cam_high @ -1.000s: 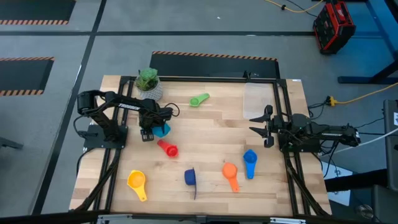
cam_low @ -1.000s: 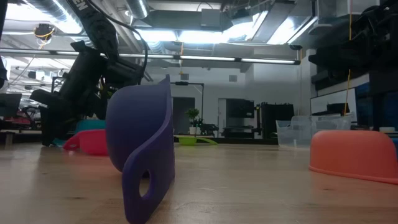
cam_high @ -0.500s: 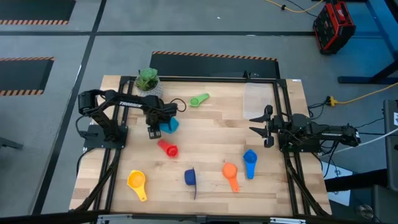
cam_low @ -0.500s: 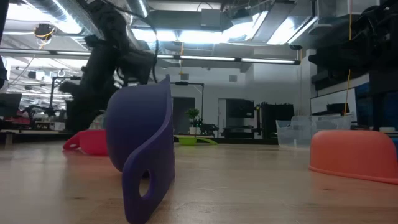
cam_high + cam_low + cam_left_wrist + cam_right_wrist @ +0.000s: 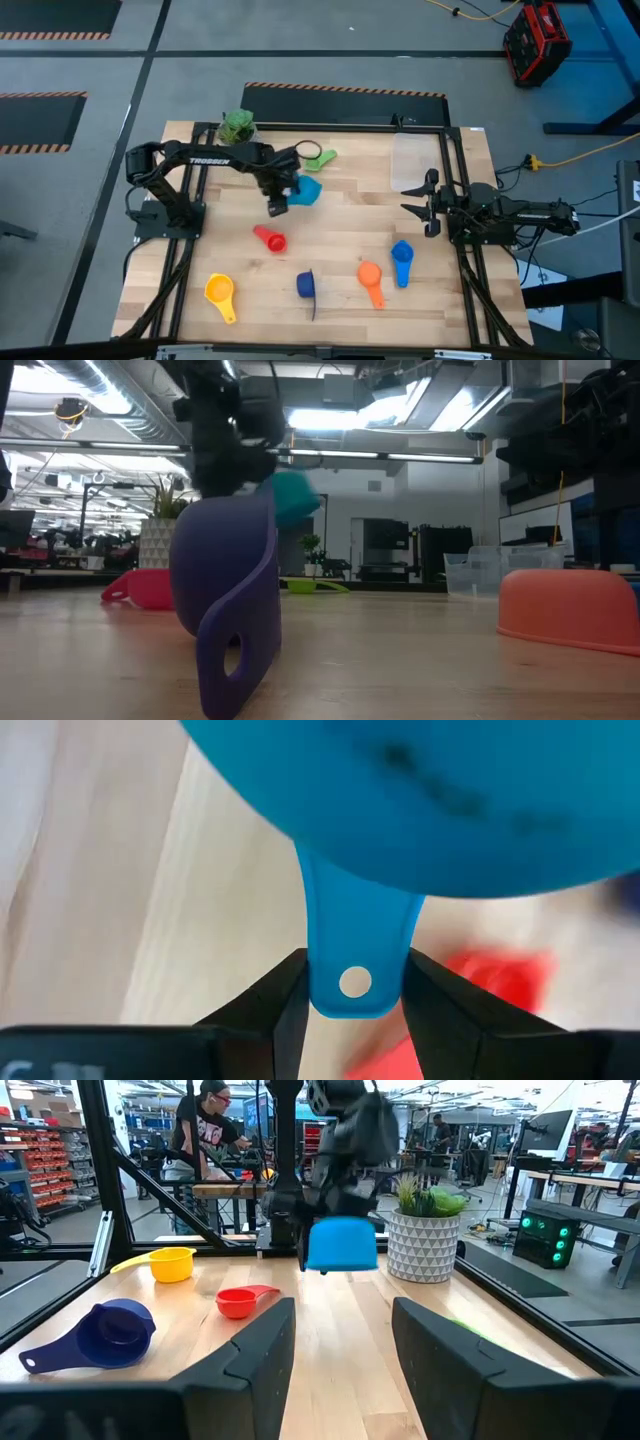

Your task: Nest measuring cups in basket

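Note:
My left gripper [image 5: 283, 198] is shut on a light blue measuring cup [image 5: 306, 190], held in the air over the table's far left part, between the green cup [image 5: 320, 159] and the red cup [image 5: 268, 238]. The low view shows the blue cup [image 5: 293, 495] well above the tabletop. Yellow [image 5: 220, 292], dark blue [image 5: 306, 285], orange [image 5: 370, 281] and blue [image 5: 402, 262] cups lie along the near side. The clear basket [image 5: 415, 164] stands at the far right. My right gripper [image 5: 421, 205] waits open at the right edge. My left gripper pinches the free end of the cup's flat handle [image 5: 352, 985], by its hole, between the two fingers, which press on the handle's two narrow edges. The fingers slant down toward the table's right. The cup is lifted clear, its bowl [image 5: 430, 800] beyond the fingertips.
A green plant in a white pot [image 5: 238, 128] stands at the far left corner, close behind the left arm. The black frame rails [image 5: 455, 180] run along the table's edges. A person [image 5: 210, 1125] stands in the room beyond the table.
My left gripper has risen and gone toward the table's right edge, tipping further downward, with the light blue cup still in its fingers. The cup, low by the table a second ago, now hangs clear above it, nearer the green cup.

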Robot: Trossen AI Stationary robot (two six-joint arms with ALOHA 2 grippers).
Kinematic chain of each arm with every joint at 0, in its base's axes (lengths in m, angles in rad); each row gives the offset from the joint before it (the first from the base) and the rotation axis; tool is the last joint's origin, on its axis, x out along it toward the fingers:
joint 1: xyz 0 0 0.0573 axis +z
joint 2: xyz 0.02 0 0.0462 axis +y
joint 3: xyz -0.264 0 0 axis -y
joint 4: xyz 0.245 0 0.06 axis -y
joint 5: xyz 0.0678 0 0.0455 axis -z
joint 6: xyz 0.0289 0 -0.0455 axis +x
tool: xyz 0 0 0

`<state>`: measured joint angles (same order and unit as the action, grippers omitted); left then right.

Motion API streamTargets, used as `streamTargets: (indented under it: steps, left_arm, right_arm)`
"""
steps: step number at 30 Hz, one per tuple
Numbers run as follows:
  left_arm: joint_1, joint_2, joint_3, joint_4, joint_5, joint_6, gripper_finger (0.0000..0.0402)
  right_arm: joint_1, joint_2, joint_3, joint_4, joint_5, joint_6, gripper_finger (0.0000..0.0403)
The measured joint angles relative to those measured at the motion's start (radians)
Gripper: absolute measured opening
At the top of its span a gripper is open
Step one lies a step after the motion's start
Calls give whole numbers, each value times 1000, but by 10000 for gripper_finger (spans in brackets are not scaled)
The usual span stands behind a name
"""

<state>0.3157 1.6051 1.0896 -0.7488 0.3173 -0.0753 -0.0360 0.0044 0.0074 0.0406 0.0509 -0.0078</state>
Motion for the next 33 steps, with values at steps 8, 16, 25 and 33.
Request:
streamTargets:
  steps: [8, 16, 25, 33]
  left_arm:
    - [-1, 0, 17, 339, 177, -147, 141]
    - [-23, 0, 17, 580, 293, -268, 141]
    - [-61, -1, 17, 662, 304, -312, 141]
    - [-85, -1, 17, 662, 295, -311, 141]
  right_arm:
    - [0, -1, 0, 85, 0, -49, 174]
    - [0, -1, 0, 292, 1, -274, 174]
    - [0, 3, 0, 434, 25, -394, 174]
    - [0, 116, 0, 576, 44, -393, 174]
